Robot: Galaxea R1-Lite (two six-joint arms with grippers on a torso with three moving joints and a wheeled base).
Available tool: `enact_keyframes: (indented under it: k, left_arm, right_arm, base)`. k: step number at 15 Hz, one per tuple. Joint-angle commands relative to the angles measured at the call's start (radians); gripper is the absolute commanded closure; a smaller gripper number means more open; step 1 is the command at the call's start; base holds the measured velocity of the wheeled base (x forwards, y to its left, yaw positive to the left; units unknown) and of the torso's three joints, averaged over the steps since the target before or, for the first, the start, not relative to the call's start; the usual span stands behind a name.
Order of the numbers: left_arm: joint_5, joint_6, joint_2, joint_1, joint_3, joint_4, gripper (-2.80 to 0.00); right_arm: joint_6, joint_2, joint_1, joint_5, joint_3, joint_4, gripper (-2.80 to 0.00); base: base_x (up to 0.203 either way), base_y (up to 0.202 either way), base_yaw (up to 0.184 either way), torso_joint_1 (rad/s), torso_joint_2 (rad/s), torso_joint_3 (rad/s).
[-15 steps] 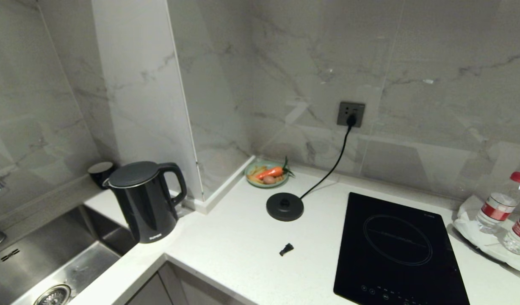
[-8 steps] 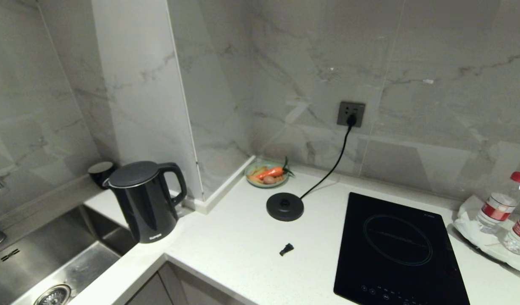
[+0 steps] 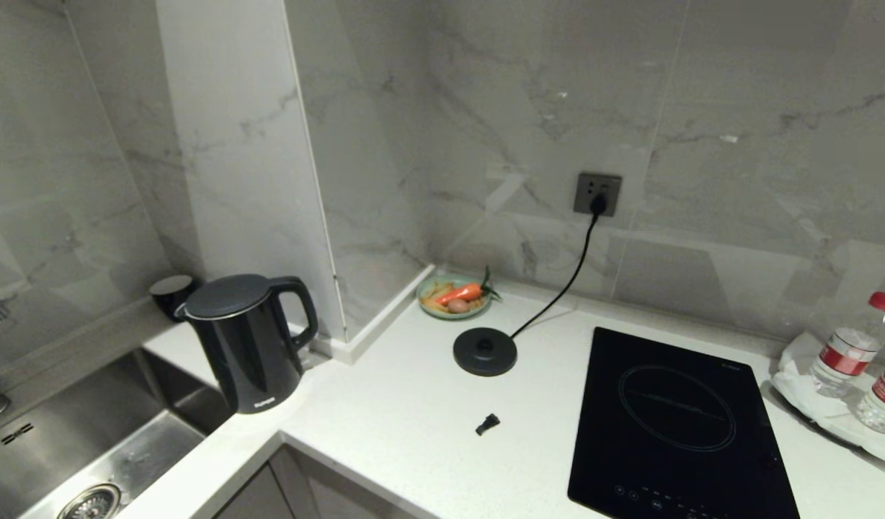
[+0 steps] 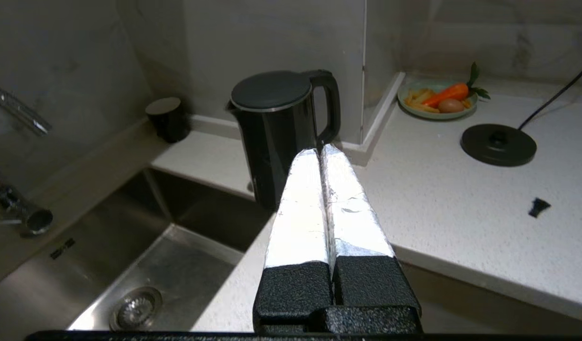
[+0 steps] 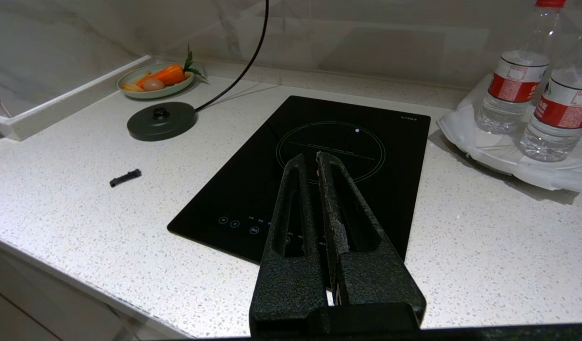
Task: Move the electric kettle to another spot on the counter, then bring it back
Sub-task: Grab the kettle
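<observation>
The black jug-shaped electric kettle (image 3: pixel 244 340) stands at the white speckled bench's (image 3: pixel 414 432) sink-side edge; the left end effector (image 4: pixel 320 150), pressed together, could nudge it into the steel sink (image 3: pixel 89 447).

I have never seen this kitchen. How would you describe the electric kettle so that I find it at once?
Start at the steel sink on the left side of the white counter. At the sink's back corner, in front of the marble pillar, stands the electric kettle. It is a tall black jug with a flat lid, a silvery rim and a loop handle, unlike the small dark cup behind it or the flat base disc.
</observation>
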Motion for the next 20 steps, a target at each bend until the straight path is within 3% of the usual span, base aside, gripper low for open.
enact_keyframes:
  k: [1, 3, 4, 7, 8, 10, 13, 16, 20]
  left_arm:
    - [0.004, 0.007, 0.324, -0.021, -0.053, -0.191, 0.0]
    - [0.024, -0.003, 0.471, -0.096, -0.124, -0.287, 0.0]
    - [0.061, -0.022, 0.517, -0.178, -0.15, -0.311, 0.0]
    - [0.266, -0.096, 0.673, -0.437, -0.202, -0.357, 0.0]
    - [0.315, -0.117, 0.729, -0.476, -0.213, -0.394, 0.0]
    - [0.356, -0.141, 0.826, -0.512, -0.224, -0.513, 0.0]
    - [0.369, -0.212, 0.927, -0.613, -0.228, -0.571, 0.0]
    - [0.373, -0.236, 1.033, -0.638, -0.258, -0.594, 0.0]
    - [0.425, -0.266, 1.227, -0.638, -0.314, -0.699, 0.0]
  right_arm:
    - [0.0, 0.001, 0.0, -0.001, 0.0, 0.0, 0.0]
    - [0.0, 0.002, 0.0, 0.0, 0.0, 0.0, 0.0]
    - [0.0, 0.002, 0.0, 0.0, 0.0, 0.0, 0.0]
    - [0.0, 0.002, 0.0, 0.0, 0.0, 0.0, 0.0]
    - [0.0, 0.0, 0.0, 0.0, 0.0, 0.0, 0.0]
    - [0.0, 0.0, 0.0, 0.0, 0.0, 0.001, 0.0]
    - [0.0, 0.001, 0.0, -0.002, 0.0, 0.0, 0.0]
    - [0.0, 0.002, 0.0, 0.0, 0.0, 0.0, 0.0]
    - [0.0, 0.002, 0.0, 0.0, 0.0, 0.0, 0.0]
  base:
    - [0.0, 0.0, 0.0, 0.0, 0.0, 0.0]
    - [0.0, 0.0, 0.0, 0.0, 0.0, 0.0]
    - [0.0, 0.0, 0.0, 0.0, 0.0, 0.0]
    - [0.0, 0.0, 0.0, 0.0, 0.0, 0.0]
    - [0.0, 0.0, 0.0, 0.0, 0.0, 0.0]
    - [0.0, 0.0, 0.0, 0.0, 0.0, 0.0]
    - [0.0, 0.0, 0.0, 0.0, 0.0, 0.0]
    - [0.0, 0.0, 0.0, 0.0, 0.0, 0.0]
    - [0.0, 0.0, 0.0, 0.0, 0.0, 0.0]
